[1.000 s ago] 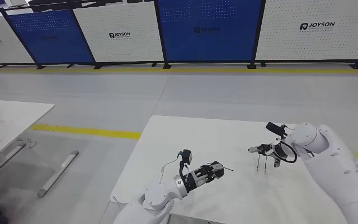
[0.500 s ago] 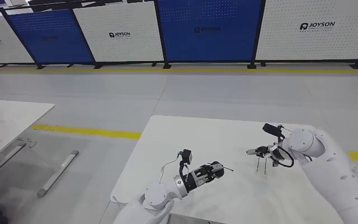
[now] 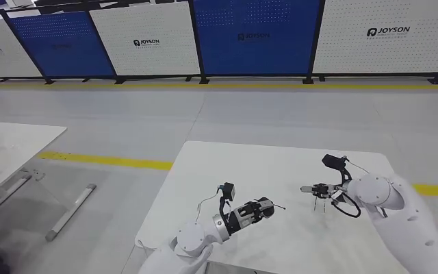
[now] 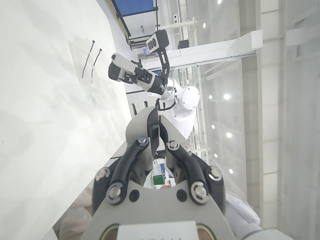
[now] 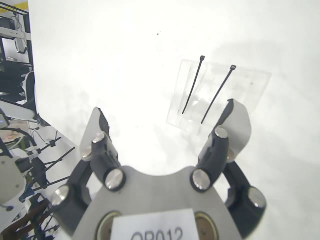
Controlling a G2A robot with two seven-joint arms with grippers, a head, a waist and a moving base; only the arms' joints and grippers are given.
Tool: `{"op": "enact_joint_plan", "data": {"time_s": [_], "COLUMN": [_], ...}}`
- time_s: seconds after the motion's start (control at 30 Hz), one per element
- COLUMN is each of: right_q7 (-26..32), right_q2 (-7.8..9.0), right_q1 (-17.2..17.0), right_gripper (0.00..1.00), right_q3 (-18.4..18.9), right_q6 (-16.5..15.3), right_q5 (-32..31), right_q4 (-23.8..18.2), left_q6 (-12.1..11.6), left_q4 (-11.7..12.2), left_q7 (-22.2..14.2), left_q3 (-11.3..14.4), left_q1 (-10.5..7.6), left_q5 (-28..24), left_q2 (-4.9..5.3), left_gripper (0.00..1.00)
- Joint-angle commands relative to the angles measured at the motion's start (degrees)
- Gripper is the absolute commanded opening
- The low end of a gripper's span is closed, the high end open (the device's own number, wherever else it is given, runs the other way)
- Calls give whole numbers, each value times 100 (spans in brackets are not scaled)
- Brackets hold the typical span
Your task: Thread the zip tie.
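Toward the table's (image 3: 226,171) right edge, two zip ties (image 5: 192,86) lie on a clear sheet (image 5: 250,86), tails pointing at your right gripper (image 5: 165,107), whose jaws stand apart just short of them; the left gripper (image 4: 156,116), jaws together, hangs well apart.

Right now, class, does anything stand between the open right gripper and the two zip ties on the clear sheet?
Nothing visible does. The right gripper hangs open near the zip ties on the clear sheet, with only bare table between.
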Motion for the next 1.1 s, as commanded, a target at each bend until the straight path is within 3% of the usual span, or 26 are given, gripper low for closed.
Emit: {"op": "enact_joint_plan", "data": {"time_s": [0.0,0.37,0.67,0.7,0.73,0.77,1.07], "right_q7": [1,-157,452,496,555,596,724], "right_q2": [-2,10,-10,-23,-37,-53,-256], "right_q1": [5,-29,348,393,440,493,913], "right_gripper": [100,100,100,91,55,49,44], "right_q3": [-4,34,-81,-115,-155,-188,-558], "right_q6": [3,-35,263,270,250,241,251], "right_q5": [0,-121,-549,-567,-572,-570,-512], "right_q4": [4,-84,62,110,167,238,926], "left_q6": [0,0,0,0,0,0,0], "left_q4": [0,0,0,0,0,0,0], "left_q7": [0,0,0,0,0,0,0], "left_q3": [0,0,0,0,0,0,0], "left_q1": [0,0,0,0,0,0,0], "left_q5": [0,0,0,0,0,0,0], "left_q2": [0,0,0,0,0,0,0], "left_gripper": [0,0,0,0,0,0,0]}}
